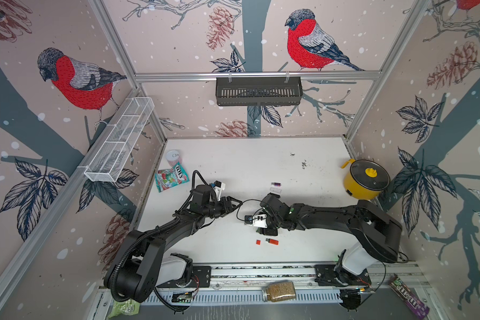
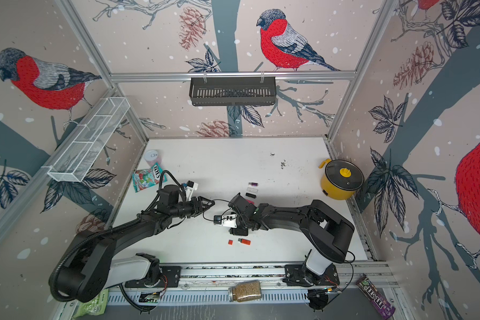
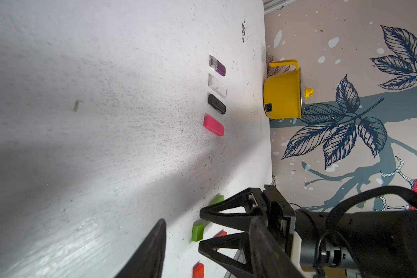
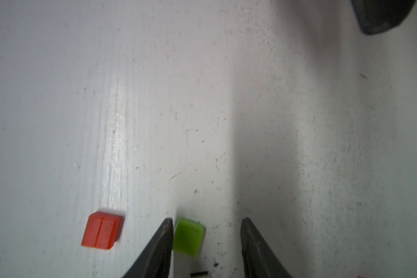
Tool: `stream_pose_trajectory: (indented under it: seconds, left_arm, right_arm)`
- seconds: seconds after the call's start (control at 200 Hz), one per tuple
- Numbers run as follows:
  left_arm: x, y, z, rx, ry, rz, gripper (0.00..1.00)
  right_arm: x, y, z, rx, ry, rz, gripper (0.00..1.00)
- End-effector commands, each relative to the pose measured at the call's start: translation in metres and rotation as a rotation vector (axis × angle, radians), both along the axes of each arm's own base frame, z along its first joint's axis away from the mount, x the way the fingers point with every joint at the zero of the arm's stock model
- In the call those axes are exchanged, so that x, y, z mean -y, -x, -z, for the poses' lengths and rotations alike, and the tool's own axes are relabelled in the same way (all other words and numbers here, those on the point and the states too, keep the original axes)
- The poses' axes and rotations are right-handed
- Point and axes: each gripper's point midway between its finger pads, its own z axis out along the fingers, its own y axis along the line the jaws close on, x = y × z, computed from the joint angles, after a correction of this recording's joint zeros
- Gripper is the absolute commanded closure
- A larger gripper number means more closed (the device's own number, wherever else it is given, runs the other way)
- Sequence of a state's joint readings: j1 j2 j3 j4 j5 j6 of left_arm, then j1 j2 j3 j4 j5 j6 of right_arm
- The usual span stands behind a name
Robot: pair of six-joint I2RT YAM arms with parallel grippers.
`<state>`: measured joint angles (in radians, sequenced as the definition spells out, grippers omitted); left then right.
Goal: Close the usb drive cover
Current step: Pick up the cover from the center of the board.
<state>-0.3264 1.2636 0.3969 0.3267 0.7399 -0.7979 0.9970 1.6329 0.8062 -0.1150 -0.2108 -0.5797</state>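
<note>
Currently, the right gripper [image 4: 206, 220] sits low over the desk [image 4: 202, 96] toward its front edge. Its fingers are moderately apart around a green USB cap [image 4: 188, 237] lying just beside one finger; contact cannot be confirmed. An orange cap [image 1: 258, 242] and an orange USB drive [image 1: 273, 241] lie nearer that edge. The left gripper [image 1: 237, 203] hovers mid-desk, fingers spread, empty.

"fox's" on bag [image 1: 171, 176], "m&m's" on wrapper [image 1: 409, 297]

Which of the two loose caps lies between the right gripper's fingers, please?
The green cap, between the fingers of the open right gripper; the orange cap lies outside them.
</note>
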Motion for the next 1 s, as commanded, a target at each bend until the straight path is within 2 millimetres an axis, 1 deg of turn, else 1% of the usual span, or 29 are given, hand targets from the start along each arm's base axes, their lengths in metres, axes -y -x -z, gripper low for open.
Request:
stream_pose_trajectory:
  seconds: [0.0, 0.115, 0.24, 0.325, 0.56, 0.765, 0.996]
  left_arm:
    - [0.0, 0.0, -0.002, 0.005, 0.012, 0.004, 0.45]
    - [0.0, 0.0, -0.001, 0.001, 0.009, 0.001, 0.44]
    - [0.0, 0.0, -0.001, 0.003, 0.009, 0.001, 0.45]
    - [-0.001, 0.0, 0.0, 0.001, 0.009, 0.001, 0.44]
    - [0.0, -0.001, -0.001, 0.003, 0.011, 0.001, 0.44]
    - [0.0, -0.001, 0.001, -0.006, 0.01, 0.002, 0.45]
    - [0.0, -0.001, 0.002, -0.009, 0.008, 0.0, 0.45]
  right_arm:
    - [0.004, 0.005, 0.005, -0.019, 0.039, -0.035, 0.52]
    - [0.007, -0.003, 0.004, -0.009, 0.04, -0.019, 0.52]
    - [0.008, -0.012, -0.004, 0.005, 0.023, -0.007, 0.53]
    - [0.007, -0.012, -0.009, 0.001, 0.007, -0.02, 0.53]
    - [0.008, -0.003, -0.009, -0.031, 0.003, -0.073, 0.53]
    - [0.015, -0.005, 0.0, -0.028, 0.042, -0.085, 0.54]
    - [0.016, -0.005, 0.008, -0.036, 0.062, -0.103, 0.56]
